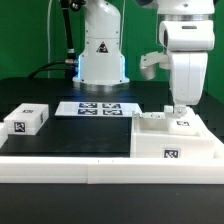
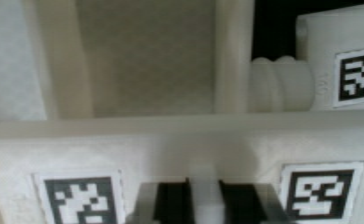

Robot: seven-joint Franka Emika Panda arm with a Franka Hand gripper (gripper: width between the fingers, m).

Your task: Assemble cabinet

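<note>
The cabinet (image 1: 172,138) is a large white box with tagged blocks, at the exterior view's right. My gripper (image 1: 178,107) holds a separate white tagged block at its top. In the wrist view the held block fills the lower half, with a tag on each side of my gripper (image 2: 204,205). The two dark fingers (image 2: 170,205) stand close together with a thin pale strip of the held block between them. A ribbed white peg (image 2: 277,85) and another tagged block (image 2: 348,70) lie beyond. A loose white tagged block (image 1: 28,120) sits at the exterior view's left.
The marker board (image 1: 97,108) lies on the black table in front of the robot base (image 1: 102,60). A long white border rail (image 1: 90,172) runs along the front. Black mat lies between the loose block and the cabinet.
</note>
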